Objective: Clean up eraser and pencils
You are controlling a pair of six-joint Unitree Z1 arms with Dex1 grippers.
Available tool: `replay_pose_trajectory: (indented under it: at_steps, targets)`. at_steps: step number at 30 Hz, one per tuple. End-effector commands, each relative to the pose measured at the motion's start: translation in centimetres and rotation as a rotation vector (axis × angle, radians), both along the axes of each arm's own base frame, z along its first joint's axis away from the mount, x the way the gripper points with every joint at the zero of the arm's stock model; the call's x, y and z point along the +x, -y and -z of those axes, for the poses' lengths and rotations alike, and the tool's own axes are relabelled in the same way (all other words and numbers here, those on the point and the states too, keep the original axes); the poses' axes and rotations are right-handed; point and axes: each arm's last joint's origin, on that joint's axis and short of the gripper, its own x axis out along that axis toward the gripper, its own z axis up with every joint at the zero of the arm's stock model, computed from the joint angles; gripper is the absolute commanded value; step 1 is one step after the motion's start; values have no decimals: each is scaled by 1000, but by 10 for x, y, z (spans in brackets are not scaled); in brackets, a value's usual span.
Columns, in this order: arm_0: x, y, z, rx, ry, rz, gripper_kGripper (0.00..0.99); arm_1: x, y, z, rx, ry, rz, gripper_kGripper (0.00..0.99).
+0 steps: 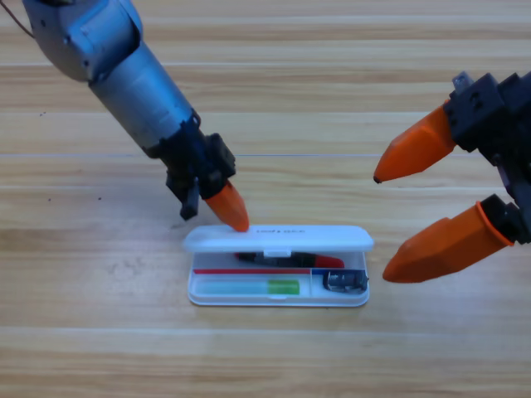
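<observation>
The white case (199,292) lies near the table's front, and its lid (278,239) hangs half lowered over the back of the tray. Inside, the black pencil with red ends (290,260) lies along the back, partly under the lid. The light green pencil (249,287) lies along the front. The small dark eraser (344,282) sits in the right compartment. My left gripper (232,212) is shut, its orange tip at the lid's back left edge. My right gripper (382,225) hangs open just right of the case, holding nothing.
The wooden table (91,332) stretches to all sides of the case. The left arm's grey body (124,66) slants in from the upper left corner. The right gripper's black mount (498,116) fills the right edge.
</observation>
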Motion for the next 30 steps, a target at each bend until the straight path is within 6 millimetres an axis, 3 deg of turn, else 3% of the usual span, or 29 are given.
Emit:
replay_pose_trajectory:
  at_steps: [1,30]
  targets:
    - [-21,16,15,32,-9,38,0,-1,-11,21,-71,-50,-25,988]
    - [-72,39,64,135,57,118,0,3,-18,25,-81,-65,-28,988]
